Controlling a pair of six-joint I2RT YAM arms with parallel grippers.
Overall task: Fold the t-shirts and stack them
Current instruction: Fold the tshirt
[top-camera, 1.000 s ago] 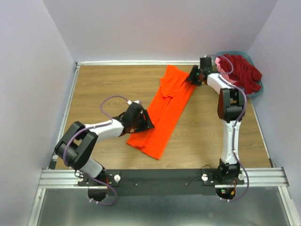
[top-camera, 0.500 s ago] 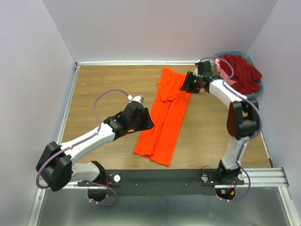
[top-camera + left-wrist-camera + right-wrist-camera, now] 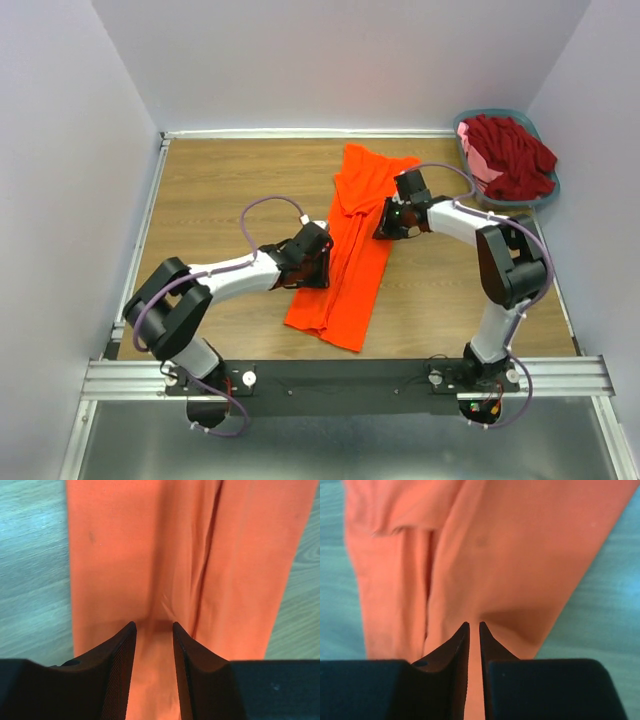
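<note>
The bright orange t-shirt [image 3: 352, 250] lies on the wooden table as a long narrow strip with its sides folded in. It runs from the back middle toward the front. My left gripper [image 3: 322, 268] sits on the strip's left part. In the left wrist view its jaws [image 3: 154, 625] stand a narrow gap apart with orange cloth [image 3: 150, 555] beneath them. My right gripper [image 3: 384, 226] is at the strip's right edge. Its jaws [image 3: 474, 624] are almost together above smooth orange cloth [image 3: 520, 555]. Dark red shirts [image 3: 515, 155] and a pink one [image 3: 472, 148] lie in the basket.
The grey-blue basket [image 3: 553, 186] stands in the back right corner against the walls. Bare wood [image 3: 220, 180] lies left of the shirt, and more [image 3: 440, 290] lies right of it. White walls close in the table on three sides.
My right gripper has come from beside the basket down-left to the middle of the shirt's right edge. The left gripper shifted right. The shirt went from a slanted strip to a straighter one.
</note>
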